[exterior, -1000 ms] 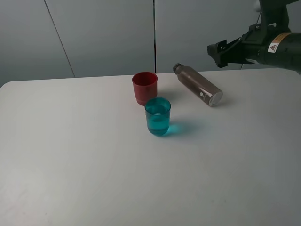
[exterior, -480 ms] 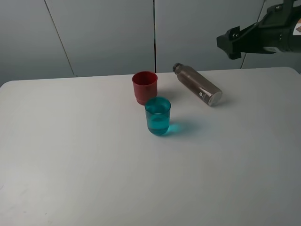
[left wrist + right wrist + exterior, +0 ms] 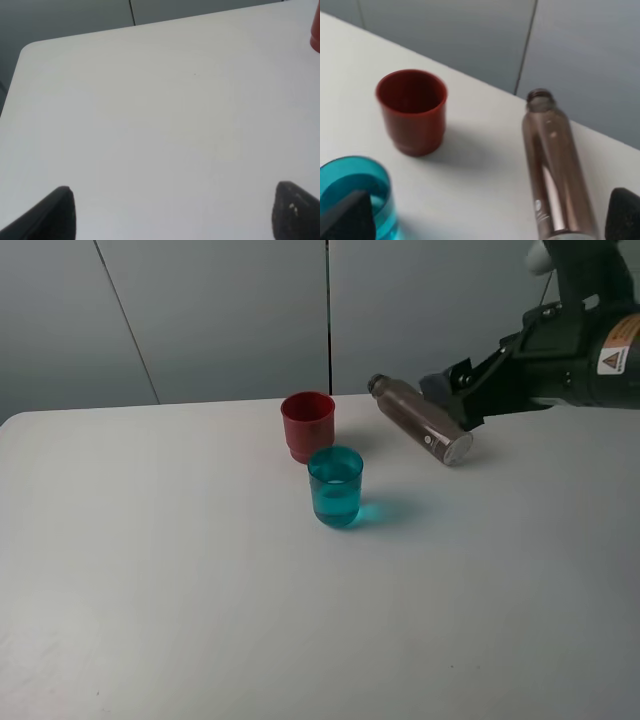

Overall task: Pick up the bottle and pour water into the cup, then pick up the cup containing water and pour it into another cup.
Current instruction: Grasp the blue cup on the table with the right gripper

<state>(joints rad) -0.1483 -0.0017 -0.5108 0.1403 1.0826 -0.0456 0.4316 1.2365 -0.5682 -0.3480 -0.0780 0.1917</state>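
The smoky grey-brown bottle point(image 3: 420, 420) lies on its side on the white table, neck pointing back-left; the right wrist view shows it too point(image 3: 557, 165). The teal cup point(image 3: 335, 487) stands upright with water in it, just in front of the empty red cup point(image 3: 307, 425). My right gripper point(image 3: 455, 400) is open, hovering high above the table, in front of the bottle, holding nothing. In the right wrist view point(image 3: 485, 225) its open fingers frame the bottle, red cup point(image 3: 412, 110) and teal cup point(image 3: 355, 195). My left gripper point(image 3: 177, 220) is open over bare table.
The white table point(image 3: 200, 590) has a rounded back-left corner point(image 3: 30, 50). Grey wall panels stand behind it. A sliver of the red cup point(image 3: 316, 35) shows at the edge of the left wrist view.
My right gripper first drew up and to the right, then came down and left to a spot high above the table, in front of the bottle. Bottle and cups have not moved.
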